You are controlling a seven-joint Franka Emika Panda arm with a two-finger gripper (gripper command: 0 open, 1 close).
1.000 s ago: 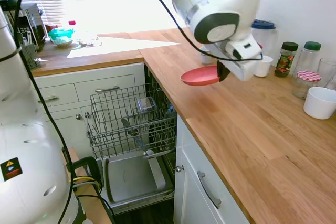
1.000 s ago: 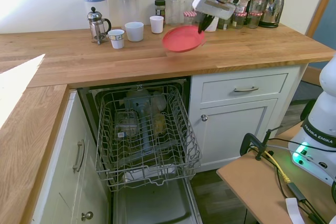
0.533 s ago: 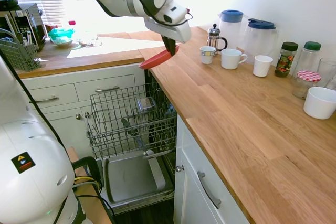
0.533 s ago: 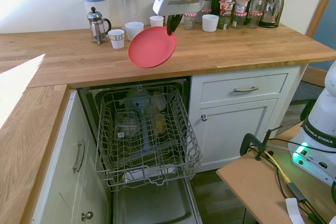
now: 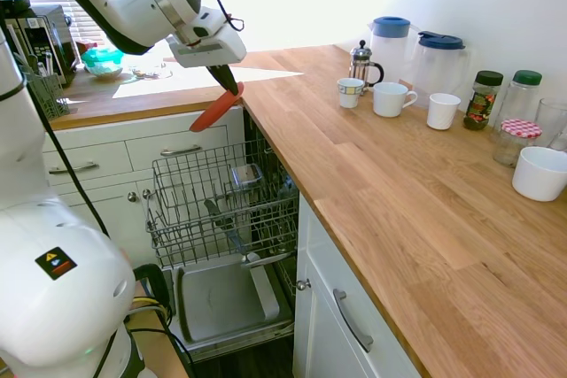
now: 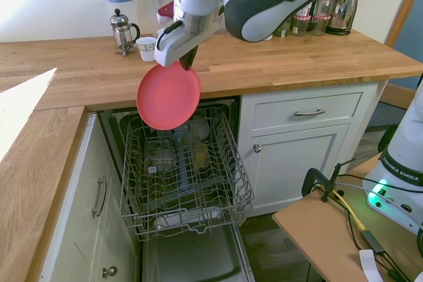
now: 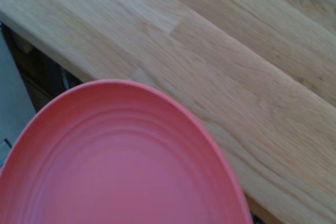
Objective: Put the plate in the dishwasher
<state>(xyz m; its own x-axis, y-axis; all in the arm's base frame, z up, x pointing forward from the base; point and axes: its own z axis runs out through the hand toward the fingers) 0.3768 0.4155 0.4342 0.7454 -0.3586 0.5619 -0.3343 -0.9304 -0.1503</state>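
Hanging the plate (image 6: 168,96) steeply tilted below my jaws (image 6: 183,62), which pinch its upper rim, I keep it edge-down so it can slot into the dishwasher (image 6: 185,170) rack beneath.

The first exterior view looks down along one leg of the wooden counter (image 5: 399,183), the open dishwasher (image 5: 226,210) on its left. The second faces the dishwasher (image 6: 182,170) front-on from close by, looking down. Both share rack and counter. The wrist view sits close above the counter edge (image 7: 220,77).
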